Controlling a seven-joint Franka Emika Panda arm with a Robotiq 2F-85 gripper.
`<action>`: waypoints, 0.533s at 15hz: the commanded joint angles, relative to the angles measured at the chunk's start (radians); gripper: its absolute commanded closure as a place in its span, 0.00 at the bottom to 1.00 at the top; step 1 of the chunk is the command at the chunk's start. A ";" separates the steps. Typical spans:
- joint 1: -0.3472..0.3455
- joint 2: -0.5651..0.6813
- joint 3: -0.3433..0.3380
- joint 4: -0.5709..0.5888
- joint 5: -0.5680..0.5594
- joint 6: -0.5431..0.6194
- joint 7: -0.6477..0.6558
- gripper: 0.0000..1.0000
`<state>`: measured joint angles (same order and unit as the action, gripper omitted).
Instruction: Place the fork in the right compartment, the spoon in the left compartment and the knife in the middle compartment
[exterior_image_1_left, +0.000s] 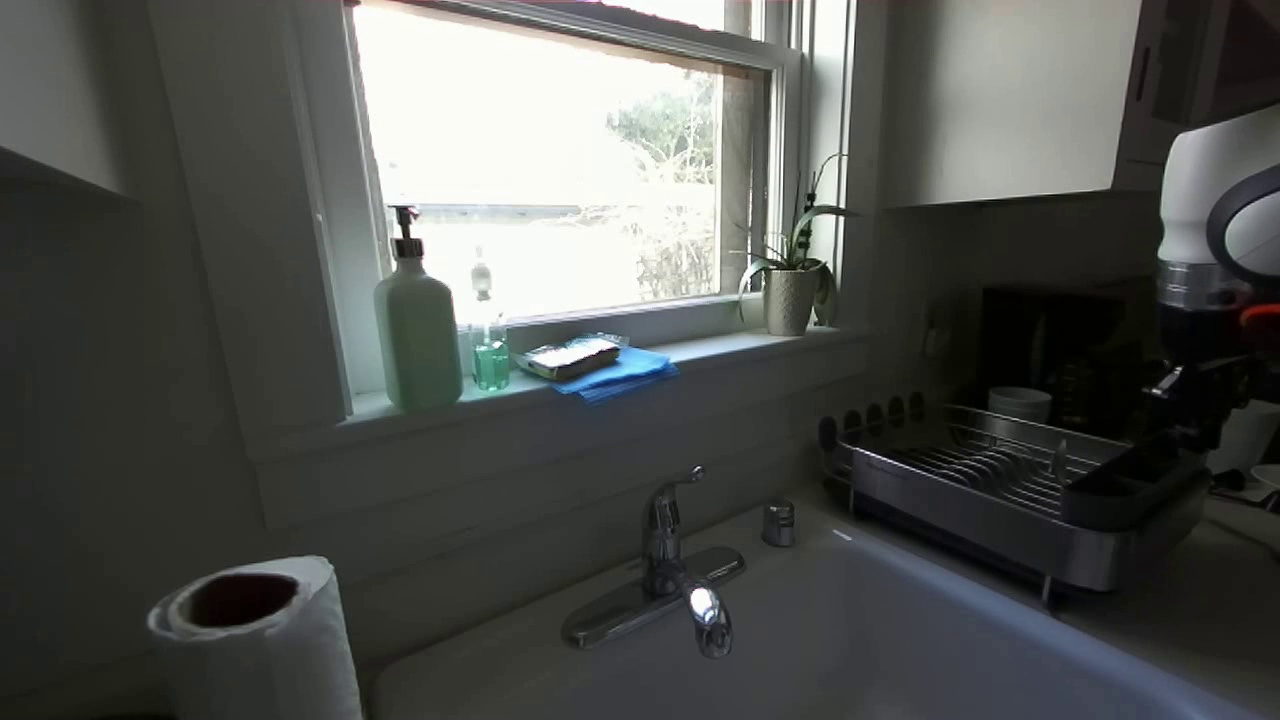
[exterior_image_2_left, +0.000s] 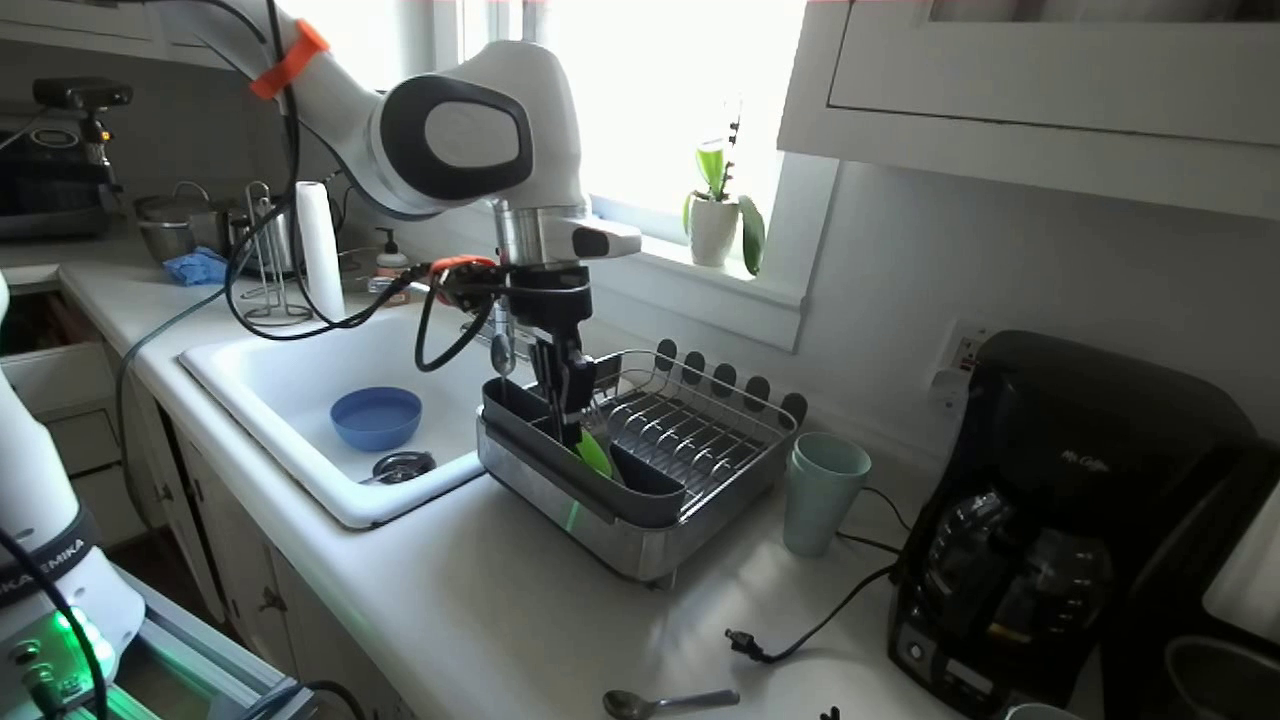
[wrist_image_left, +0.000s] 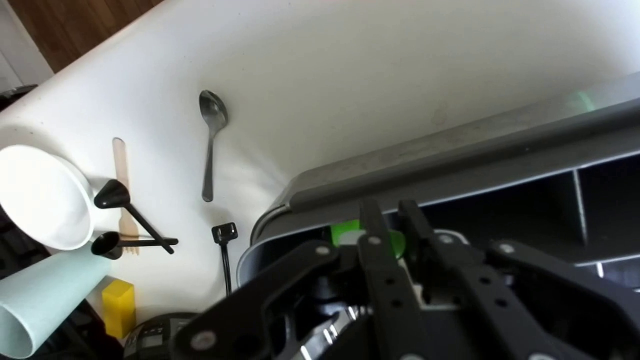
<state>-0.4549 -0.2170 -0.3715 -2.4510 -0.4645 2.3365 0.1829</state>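
One green item (exterior_image_2_left: 594, 455) leans in the caddy (exterior_image_2_left: 648, 508), right at the gripper (wrist_image_left: 392, 212), slanting down toward the coffee maker (exterior_image_2_left: 1090, 430); jaws nearly together, whether holding it I can't tell. A steel spoon (wrist_image_left: 210, 146) (nothing touching it) lies well apart on the counter (wrist_image_left: 350, 75).

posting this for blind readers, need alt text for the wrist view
The gripper points into a grey caddy, partly hiding a green item; whether it holds anything is unclear. At left are a spoon, a fork crossed by two black scoops, a white dish, a pale cup and a yellow block on a white counter.
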 joint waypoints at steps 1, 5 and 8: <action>-0.020 0.014 0.006 0.021 -0.033 0.011 0.021 1.00; -0.036 0.000 0.004 0.041 -0.063 -0.011 0.022 0.99; -0.042 -0.025 -0.001 0.049 -0.062 -0.046 -0.011 0.99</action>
<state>-0.4874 -0.2177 -0.3736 -2.4195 -0.5054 2.3287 0.1831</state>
